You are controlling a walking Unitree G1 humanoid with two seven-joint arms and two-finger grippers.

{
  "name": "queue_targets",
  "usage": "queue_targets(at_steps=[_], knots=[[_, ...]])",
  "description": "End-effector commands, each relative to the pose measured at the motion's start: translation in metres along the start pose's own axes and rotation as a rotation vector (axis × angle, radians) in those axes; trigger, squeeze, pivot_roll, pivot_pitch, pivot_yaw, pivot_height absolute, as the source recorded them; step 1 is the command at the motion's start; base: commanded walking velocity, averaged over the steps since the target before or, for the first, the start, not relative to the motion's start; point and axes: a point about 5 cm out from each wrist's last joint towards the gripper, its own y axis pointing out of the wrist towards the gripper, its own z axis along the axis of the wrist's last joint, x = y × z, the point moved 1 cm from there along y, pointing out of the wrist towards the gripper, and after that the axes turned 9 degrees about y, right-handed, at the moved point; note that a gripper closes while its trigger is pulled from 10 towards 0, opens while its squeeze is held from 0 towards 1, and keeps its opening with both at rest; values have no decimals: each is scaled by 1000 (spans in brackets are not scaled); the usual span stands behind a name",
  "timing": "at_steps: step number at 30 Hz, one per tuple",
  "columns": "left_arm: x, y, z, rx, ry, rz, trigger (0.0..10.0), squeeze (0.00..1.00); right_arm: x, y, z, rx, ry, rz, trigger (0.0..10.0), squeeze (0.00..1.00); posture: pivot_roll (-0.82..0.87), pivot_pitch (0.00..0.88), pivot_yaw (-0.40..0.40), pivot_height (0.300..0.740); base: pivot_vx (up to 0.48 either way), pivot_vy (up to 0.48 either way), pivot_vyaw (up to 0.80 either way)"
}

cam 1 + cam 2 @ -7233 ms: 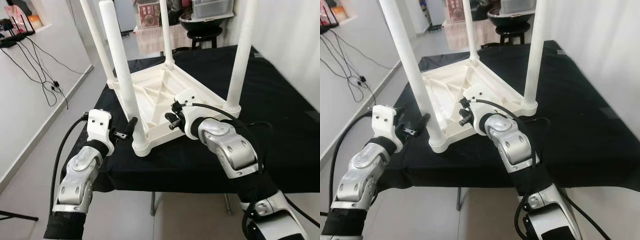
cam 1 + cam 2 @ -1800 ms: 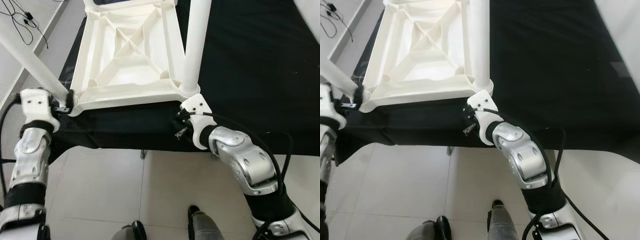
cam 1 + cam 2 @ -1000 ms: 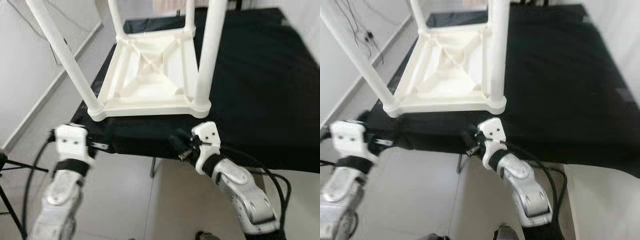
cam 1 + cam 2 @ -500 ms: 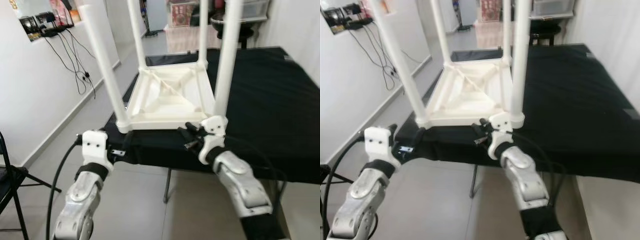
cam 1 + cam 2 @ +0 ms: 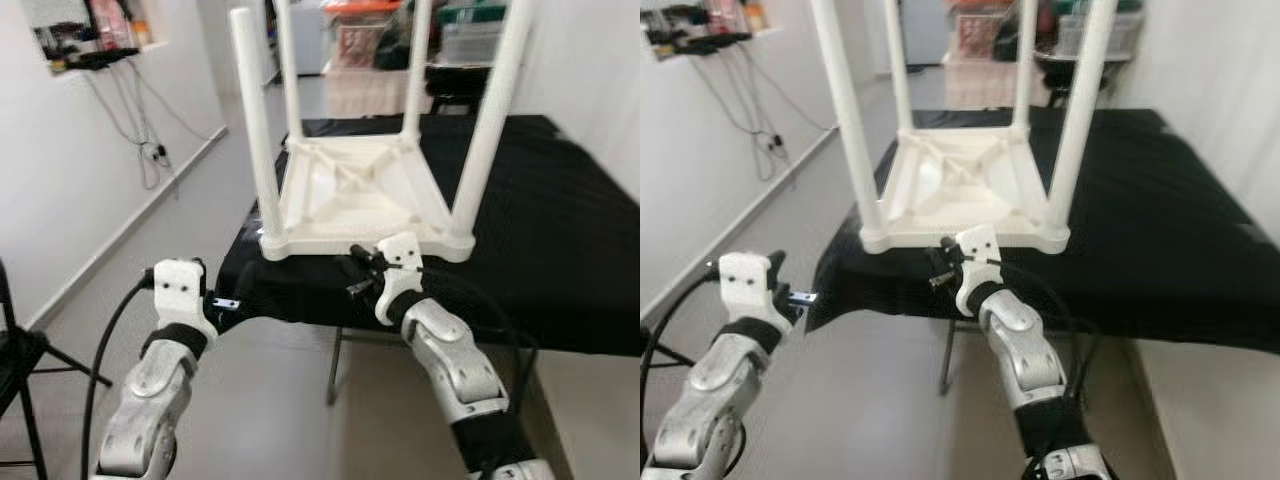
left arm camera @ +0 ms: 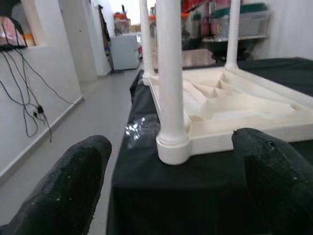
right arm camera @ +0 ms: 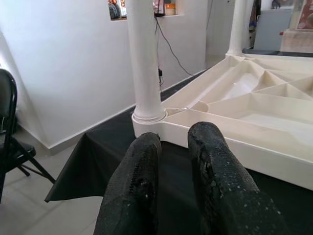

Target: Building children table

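Left claw (image 5: 222, 302): mine, held off the near left corner of the black-draped bench (image 5: 560, 210), fingers (image 6: 73, 181) spread wide and holding nothing; through the gap I look at the nearest leg's foot, so I judge it is lined up to take that leg.
Right claw (image 5: 352, 275): fingers (image 7: 142, 181) nearly pressed together, a thin gap between, pinching nothing; it sits just before the near edge of the tabletop, near but apart.
Children's table (image 5: 355, 190): white plastic, lying upside down on the bench near its front left corner, ribbed underside up, so the leg sockets face me.
Legs (image 5: 255, 120): all four stand upright in the corner sockets.
Progress: looks close to finished; I judge what remains is checking the seating or turning it over.
Risk: the table sits near the bench edge, so a careless push could slide it off.
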Motion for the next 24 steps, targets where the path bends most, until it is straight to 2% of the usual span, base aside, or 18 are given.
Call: queue_targets(at_steps=[1, 9, 19, 24], knots=[[-1, 0, -4, -12, -14, 5, 10000, 0, -2, 3, 2, 10, -6, 9, 10000, 0, -118, 0, 68, 740, 0, 0, 0], [-1, 1, -4, -7, -27, -6, 10000, 0, -2, 6, 0, 5, 12, 25, 10000, 0, -116, 0, 66, 740, 33, 0, -459], [-2, 3, -3, -3, -17, -14, 10000, 0, -2, 8, 0, 2, 20, 27, 10000, 0, -113, 0, 68, 740, 53, 0, 0], [-2, 3, -3, 0, -12, -15, 10000, 0, -2, 9, 1, 3, 33, 35, 10000, 0, -113, 0, 68, 740, 272, 0, 0]])
